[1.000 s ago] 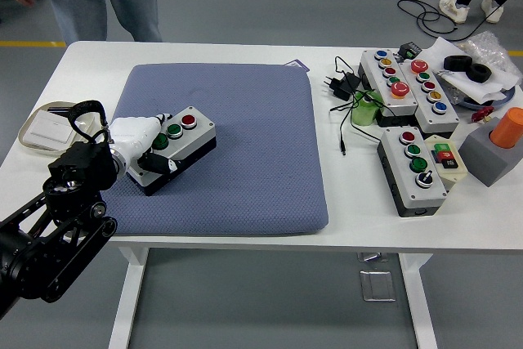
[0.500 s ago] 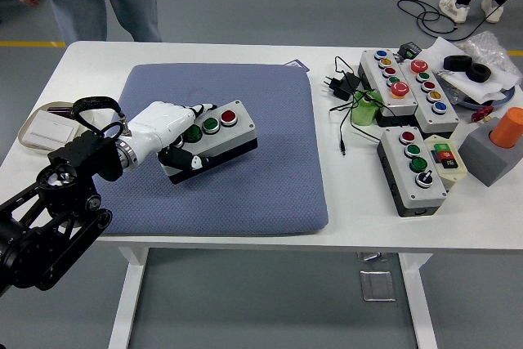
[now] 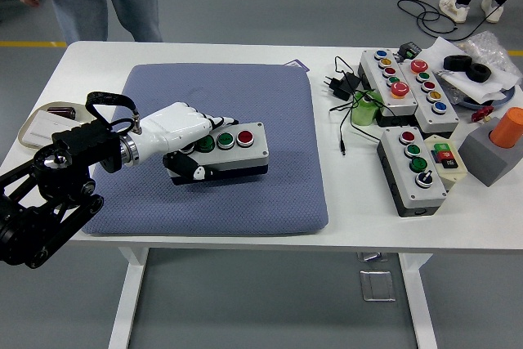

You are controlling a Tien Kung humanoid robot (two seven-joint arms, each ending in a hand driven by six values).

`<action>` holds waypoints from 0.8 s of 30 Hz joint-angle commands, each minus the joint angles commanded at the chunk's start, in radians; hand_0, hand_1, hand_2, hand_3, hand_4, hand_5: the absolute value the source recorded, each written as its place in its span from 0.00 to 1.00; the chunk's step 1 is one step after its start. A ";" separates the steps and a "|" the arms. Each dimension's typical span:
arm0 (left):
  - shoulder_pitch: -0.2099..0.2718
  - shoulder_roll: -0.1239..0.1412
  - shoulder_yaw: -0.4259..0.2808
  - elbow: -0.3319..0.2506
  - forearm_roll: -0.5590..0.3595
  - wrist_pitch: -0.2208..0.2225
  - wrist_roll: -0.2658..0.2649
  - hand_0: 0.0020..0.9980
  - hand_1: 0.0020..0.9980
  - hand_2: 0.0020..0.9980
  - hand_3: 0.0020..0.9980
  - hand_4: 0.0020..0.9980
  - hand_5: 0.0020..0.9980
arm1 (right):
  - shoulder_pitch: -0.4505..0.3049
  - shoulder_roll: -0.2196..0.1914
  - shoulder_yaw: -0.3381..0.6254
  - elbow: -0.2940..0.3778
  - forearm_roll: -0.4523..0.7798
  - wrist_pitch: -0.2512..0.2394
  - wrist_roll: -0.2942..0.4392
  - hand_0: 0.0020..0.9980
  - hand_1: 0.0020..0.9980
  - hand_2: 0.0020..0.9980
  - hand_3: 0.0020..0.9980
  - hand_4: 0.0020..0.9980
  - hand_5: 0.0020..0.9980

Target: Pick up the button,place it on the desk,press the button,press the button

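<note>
Item: four-control box [image 3: 233,151], grey lid, black base, two green caps and one red. Location: over the blue-grey pad [image 3: 245,96], left of centre, whether resting on it or just clear I cannot tell. My left hand [image 3: 186,140] is clamped on its left end, fingers across the lid, thumb against the front wall. Right hand absent from view. Spare button boxes [image 3: 413,169] stand well apart on the tabletop [image 3: 343,218] at right. Risks, as I judge them: end-only grip lets the box pivot and drop; soft pad may tilt it under pressing; fingers on the lid may trip a green cap early.
</note>
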 joint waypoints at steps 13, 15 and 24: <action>-0.074 0.021 0.114 0.045 0.000 0.020 -0.025 0.55 0.42 0.34 0.34 0.32 0.00 | 0.012 0.000 -0.004 0.000 -0.002 0.000 -0.001 0.63 0.49 0.54 0.58 0.26 0.01; -0.073 0.016 0.108 0.057 0.000 0.018 -0.024 0.55 0.42 0.34 0.34 0.32 0.00 | 0.012 0.000 -0.006 0.000 0.000 0.000 -0.001 0.63 0.49 0.54 0.58 0.26 0.01; -0.078 0.006 0.091 0.110 0.000 0.020 -0.063 0.53 0.49 0.42 0.45 0.60 0.00 | 0.014 0.001 -0.008 0.000 -0.003 0.002 -0.002 0.63 0.49 0.54 0.58 0.26 0.01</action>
